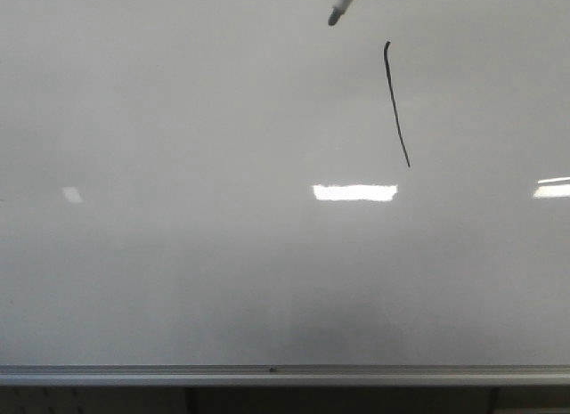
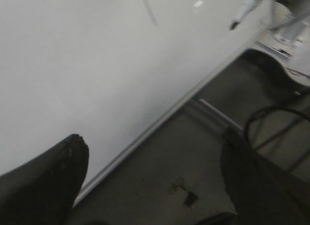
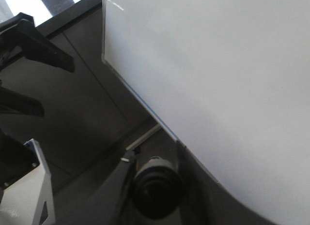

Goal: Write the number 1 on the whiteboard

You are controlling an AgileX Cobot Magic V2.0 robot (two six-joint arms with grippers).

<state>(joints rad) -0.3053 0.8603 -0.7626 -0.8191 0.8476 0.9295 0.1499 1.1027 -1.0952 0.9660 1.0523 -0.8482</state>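
both of my claws: the left gripper (image 2: 150, 181) is spread wide and empty, while my right gripper (image 3: 155, 186) pinches a marker (image 1: 346, 4). the number 1 (image 1: 397, 104) sits on the whiteboard (image 1: 178, 254), just beside the marker's tip and clear of it.

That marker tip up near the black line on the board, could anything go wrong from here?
Possibly. The marker hovers close to the number 1; if it dips back onto the whiteboard it could leave a stray mark beside the stroke. The stroke may also be fresh ink, so a brush from the tip might smear it. The pictures do not show clearly how firmly the marker is held.
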